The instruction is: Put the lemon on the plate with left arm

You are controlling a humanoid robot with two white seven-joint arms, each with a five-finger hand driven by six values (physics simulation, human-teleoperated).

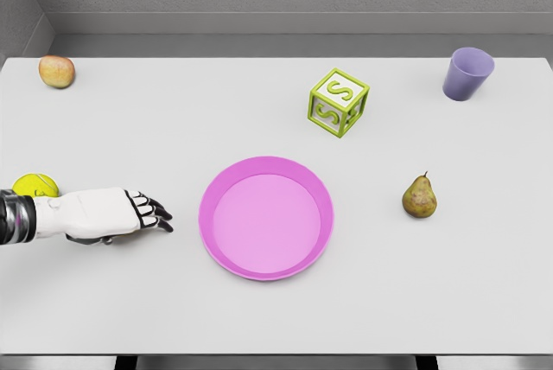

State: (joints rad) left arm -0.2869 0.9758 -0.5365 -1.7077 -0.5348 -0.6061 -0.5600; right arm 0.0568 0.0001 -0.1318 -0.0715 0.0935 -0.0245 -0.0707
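One robot hand (143,213) in view, the left, low over the tabletop (276,119) near its left edge, fingers loosely extended toward the plate (266,217), holding nothing. Lemon (34,186) sits just behind the wrist, partly hidden by the forearm, ungrasped. Looks like the reach stage: next move needs the hand pulled back over the lemon, then a grasp. Right arm not visible. Fingertip contact with the surface probably none, hard to tell.

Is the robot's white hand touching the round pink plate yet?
Apart. In the head view, bare grey table shows between the left hand fingertips and the round pink plate rim.
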